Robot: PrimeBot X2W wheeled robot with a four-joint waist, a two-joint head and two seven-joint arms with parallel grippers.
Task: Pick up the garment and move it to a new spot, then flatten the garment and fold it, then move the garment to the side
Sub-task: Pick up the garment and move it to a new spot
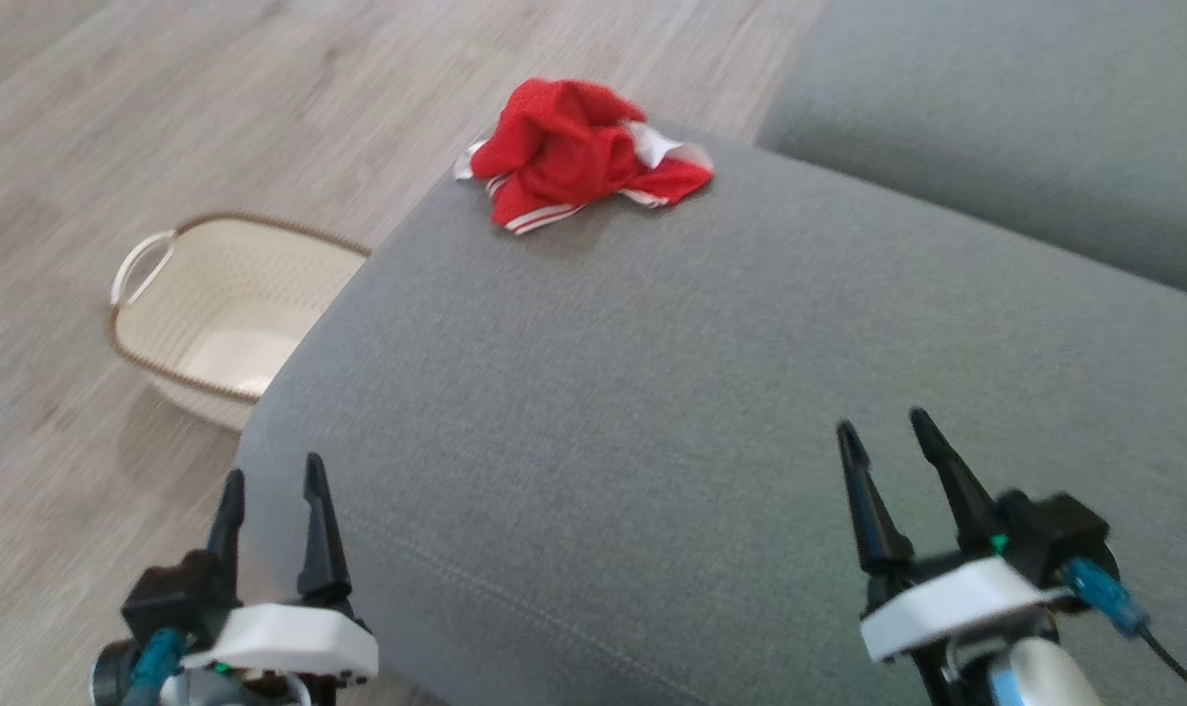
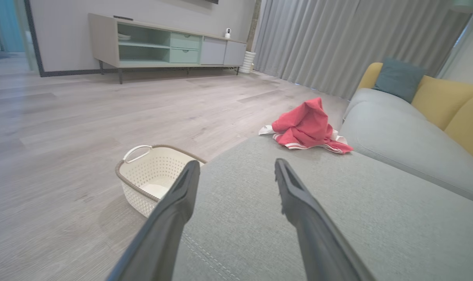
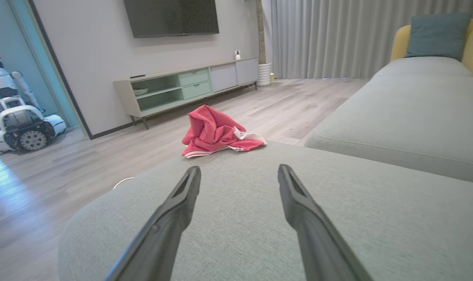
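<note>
Now | crumpled red garment (image 1: pixel 573 147) on woven grey cushion (image 1: pixel 652 392) | both jaws released

A grey sofa seat (image 1: pixel 711 412) is spreading across the head view from the centre out to five o'clock, with a second grey cushion (image 1: pixel 995 118) lying at one o'clock. A cream perforated basket (image 1: pixel 221 284) (brown-trimmed, with a looped handle) is sitting on the pale wood floor (image 1: pixel 113 118) at nine o'clock, just beside the seat's edge. In the left wrist view a low sideboard (image 2: pixel 162 45) is standing against the wall at eleven o'clock, with a small white camera (image 2: pixel 228 32) perching on its top. Grey curtains (image 2: pixel 338 39) are hanging at one o'clock, and a teal pillow (image 2: pixel 398 78) is leaning on yellow back cushions (image 2: pixel 439 99) at two o'clock. In the right wrist view a dark television (image 3: pixel 172 17) is hanging at twelve o'clock.
</note>
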